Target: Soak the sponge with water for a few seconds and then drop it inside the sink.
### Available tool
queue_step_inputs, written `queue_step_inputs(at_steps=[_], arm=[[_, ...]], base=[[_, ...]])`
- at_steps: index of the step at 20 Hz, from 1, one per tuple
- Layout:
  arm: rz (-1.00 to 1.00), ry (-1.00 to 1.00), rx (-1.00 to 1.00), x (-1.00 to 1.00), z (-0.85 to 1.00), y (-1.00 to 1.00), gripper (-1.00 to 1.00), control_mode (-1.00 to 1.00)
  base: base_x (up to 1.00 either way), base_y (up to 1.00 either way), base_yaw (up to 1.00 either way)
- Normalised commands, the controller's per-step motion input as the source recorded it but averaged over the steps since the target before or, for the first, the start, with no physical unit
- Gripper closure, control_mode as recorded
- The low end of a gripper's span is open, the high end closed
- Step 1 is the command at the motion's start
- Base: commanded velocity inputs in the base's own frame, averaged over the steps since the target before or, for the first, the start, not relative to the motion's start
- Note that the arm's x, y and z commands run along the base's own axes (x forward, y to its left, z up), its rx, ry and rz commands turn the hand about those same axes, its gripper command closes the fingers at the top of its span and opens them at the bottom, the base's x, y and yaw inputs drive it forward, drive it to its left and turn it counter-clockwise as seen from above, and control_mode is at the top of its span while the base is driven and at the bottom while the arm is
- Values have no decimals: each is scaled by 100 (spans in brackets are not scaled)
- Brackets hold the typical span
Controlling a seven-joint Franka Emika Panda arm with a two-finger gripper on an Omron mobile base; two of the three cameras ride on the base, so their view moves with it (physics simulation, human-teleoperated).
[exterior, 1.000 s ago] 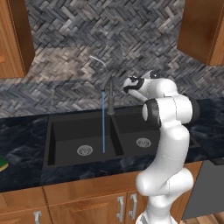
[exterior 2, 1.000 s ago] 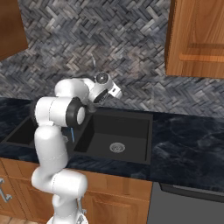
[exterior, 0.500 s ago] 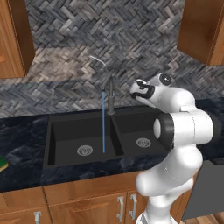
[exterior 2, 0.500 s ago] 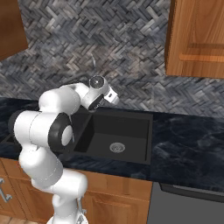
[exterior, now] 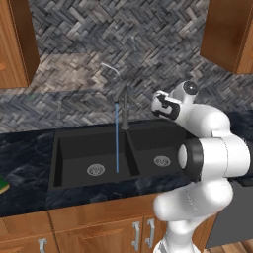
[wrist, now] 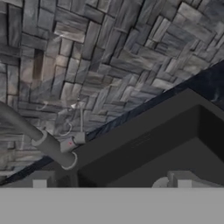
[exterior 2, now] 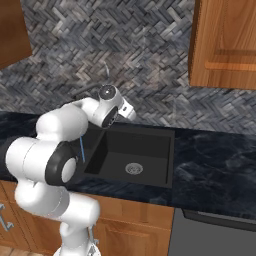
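The sponge [exterior: 2,186], green over yellow, lies on the dark counter at the far left edge of the left base view, far from my hand. Water [exterior: 116,138] falls as a thin blue stream from the faucet [exterior: 124,109] into the left basin of the black sink [exterior: 89,139]; the stream [exterior 2: 81,150] also shows beside my arm in the right base view. My gripper [exterior: 159,107] [exterior 2: 129,111] hovers over the back of the right basin, right of the faucet. In the hand view its fingertips [wrist: 40,180] stand wide apart, open and empty, pointing at the faucet pipe [wrist: 41,142] and sink rim [wrist: 144,127].
Herringbone tile backsplash [exterior: 74,59] rises right behind the sink. Wooden wall cabinets [exterior: 230,32] hang at the upper left and right. Dark marbled countertop [exterior 2: 215,160] stretches on both sides. A silver drain [exterior: 161,160] sits in the right basin, another [exterior: 95,170] in the left.
My arm has folded down and swung its elbow to the right. The hand drifted slightly right and lower over the right basin. The jaws stayed open; the water keeps running.
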Motion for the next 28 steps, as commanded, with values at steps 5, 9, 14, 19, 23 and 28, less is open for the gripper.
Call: queue_step_inputs(at_steps=[5,9,14,19,23,28], arm=[[0,10,-7,-62,31,0,-100,-100],[0,15,-5,-50,30,0,-100,-100],[0,21,-1,-35,21,7,-100,-100],[13,26,3,-1,3,7,-100,-100],[22,15,6,-19,0,9,-100,-100],[15,1,3,-20,0,31,-100,-100]], base=[[0,0,0],[0,0,0],[0,0,0],[0,0,0],[0,0,0],[0,0,0]])
